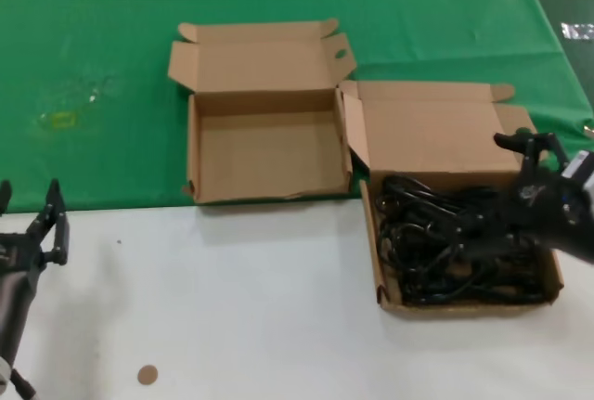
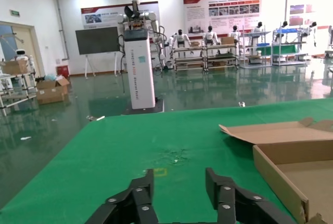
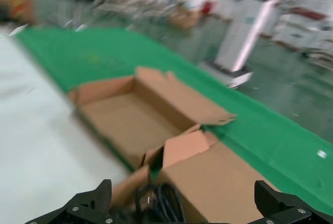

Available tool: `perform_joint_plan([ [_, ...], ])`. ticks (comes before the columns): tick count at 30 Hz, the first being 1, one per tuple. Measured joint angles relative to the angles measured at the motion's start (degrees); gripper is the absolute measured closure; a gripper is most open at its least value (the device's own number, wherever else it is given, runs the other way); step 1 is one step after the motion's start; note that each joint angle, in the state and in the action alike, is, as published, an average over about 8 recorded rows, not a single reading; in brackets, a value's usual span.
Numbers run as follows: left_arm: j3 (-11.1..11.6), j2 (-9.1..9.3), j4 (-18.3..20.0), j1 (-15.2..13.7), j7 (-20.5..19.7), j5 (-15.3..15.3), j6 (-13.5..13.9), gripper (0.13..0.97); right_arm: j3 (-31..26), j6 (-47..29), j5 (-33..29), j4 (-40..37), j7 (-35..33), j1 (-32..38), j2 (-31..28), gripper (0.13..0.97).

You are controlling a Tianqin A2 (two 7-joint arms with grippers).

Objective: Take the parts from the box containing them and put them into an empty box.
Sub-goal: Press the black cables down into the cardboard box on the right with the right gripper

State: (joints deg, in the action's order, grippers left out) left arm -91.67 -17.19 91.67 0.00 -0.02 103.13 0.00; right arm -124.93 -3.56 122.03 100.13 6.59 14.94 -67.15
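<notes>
1. While my right hand (image 1: 534, 154) hangs over the far right corner of the full box (image 1: 382, 261), its fingers (image 3: 86, 206) are spread wide and grip nothing.
2. The cords (image 1: 445, 238) lie just below and in front of that hand, a black tangle filling the tray; I cannot tell one bundle from the next.
3. The empty box (image 1: 193, 154) sits well off to the hand's left, its tray bare and its lid folded back; the full box's far left corner meets the empty one's right side.
4. My left hand (image 1: 28, 224) waits apart above the white tabletop (image 1: 260, 316), on the far side of the empty box from the right hand, its fingers parted and empty.
5. I judge the step to be the reach for a first bundle; nothing is moved over yet.
6. The next move calls for lowering into the tangle, closing on one coil only, and lifting slowly so neighbouring cords do not drag out with it.
</notes>
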Motion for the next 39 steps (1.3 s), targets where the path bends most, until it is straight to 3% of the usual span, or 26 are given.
perform_joint_plan([
  [7,0.00,0.00,0.00,0.00,-0.01,0.00,0.00,0.718,-0.31,-16.00,-11.61,-1.81,5.87,6.64,-5.01,0.129],
  [15,0.00,0.00,0.00,0.00,0.00,-0.01,0.00,0.863,0.74,-34.84,-24.25,-5.39,6.74,16.15,-2.74,0.129],
  [25,0.00,0.00,0.00,0.00,0.00,-0.01,0.00,0.935,0.59,-51.37,-36.97,-11.80,4.10,25.10,6.08,0.129],
  [39,0.00,0.00,0.00,0.00,0.00,-0.01,0.00,0.945,1.98,-59.48,-41.72,-18.63,-4.00,26.95,14.02,0.165],
])
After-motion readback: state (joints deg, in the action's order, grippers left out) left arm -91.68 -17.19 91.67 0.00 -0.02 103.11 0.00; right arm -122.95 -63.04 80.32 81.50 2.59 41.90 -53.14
